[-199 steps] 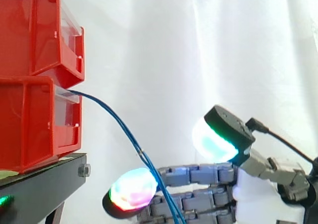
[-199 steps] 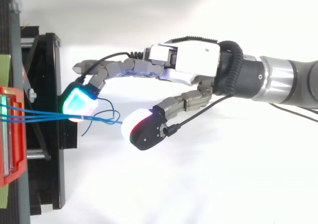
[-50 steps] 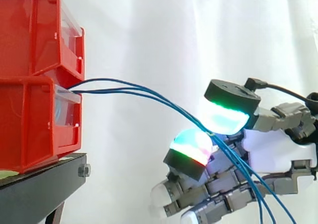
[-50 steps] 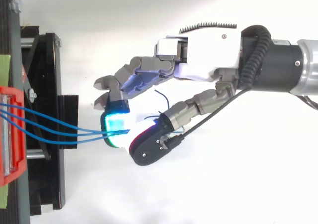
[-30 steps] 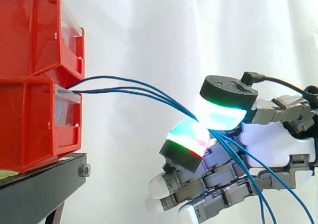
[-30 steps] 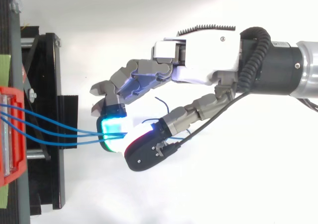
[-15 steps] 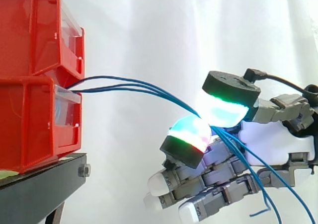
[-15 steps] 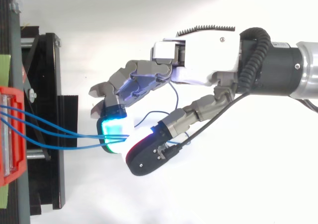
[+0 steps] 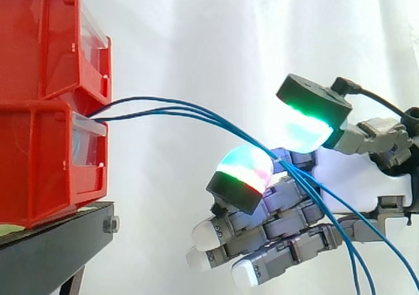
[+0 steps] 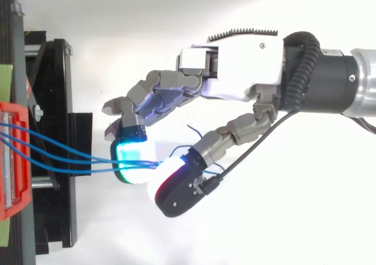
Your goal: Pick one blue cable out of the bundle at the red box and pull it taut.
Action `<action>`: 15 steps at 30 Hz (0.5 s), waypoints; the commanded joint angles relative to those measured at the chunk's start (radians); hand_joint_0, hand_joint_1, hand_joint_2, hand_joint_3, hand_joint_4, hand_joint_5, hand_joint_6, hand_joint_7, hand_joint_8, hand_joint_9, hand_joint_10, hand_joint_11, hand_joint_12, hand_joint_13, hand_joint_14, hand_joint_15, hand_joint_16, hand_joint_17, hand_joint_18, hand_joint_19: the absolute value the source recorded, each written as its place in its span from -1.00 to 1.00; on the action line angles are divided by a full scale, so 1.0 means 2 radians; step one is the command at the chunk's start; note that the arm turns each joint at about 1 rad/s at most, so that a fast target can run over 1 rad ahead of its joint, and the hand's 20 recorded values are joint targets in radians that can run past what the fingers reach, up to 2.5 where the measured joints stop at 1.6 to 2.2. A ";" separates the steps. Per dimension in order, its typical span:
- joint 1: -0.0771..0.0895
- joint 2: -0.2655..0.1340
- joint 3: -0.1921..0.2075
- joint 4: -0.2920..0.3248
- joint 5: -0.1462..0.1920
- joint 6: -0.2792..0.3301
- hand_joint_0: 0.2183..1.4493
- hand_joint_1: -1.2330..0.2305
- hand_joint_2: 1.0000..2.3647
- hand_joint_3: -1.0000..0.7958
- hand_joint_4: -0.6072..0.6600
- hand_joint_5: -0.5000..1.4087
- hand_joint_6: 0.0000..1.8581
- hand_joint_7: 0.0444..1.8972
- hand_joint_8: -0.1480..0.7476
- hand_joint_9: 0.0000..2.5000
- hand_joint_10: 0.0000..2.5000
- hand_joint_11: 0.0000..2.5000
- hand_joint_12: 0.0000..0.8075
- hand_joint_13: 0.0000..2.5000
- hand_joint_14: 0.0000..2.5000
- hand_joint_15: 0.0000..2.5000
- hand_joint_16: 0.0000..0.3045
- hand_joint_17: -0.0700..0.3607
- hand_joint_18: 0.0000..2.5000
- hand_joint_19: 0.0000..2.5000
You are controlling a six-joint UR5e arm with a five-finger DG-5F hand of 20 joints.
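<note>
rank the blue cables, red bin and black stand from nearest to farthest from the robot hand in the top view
1. blue cables: held in the robot hand, running off to its left.
2. black stand: just left of the robot hand, under the cables.
3. red bin: farthest, at the view's left edge.

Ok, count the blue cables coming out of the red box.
3. In the top view, the upper cable, middle cable and lower cable leave the red box fanned apart and converge at the hand.
</note>
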 commanded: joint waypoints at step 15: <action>0.000 0.000 0.000 0.000 0.000 0.000 -0.35 -0.38 -0.98 -0.13 0.20 -0.62 -0.03 0.08 0.09 -0.53 -1.00 -0.83 -0.13 -0.73 -1.00 -0.93 -0.66 -0.14 -0.60 -0.85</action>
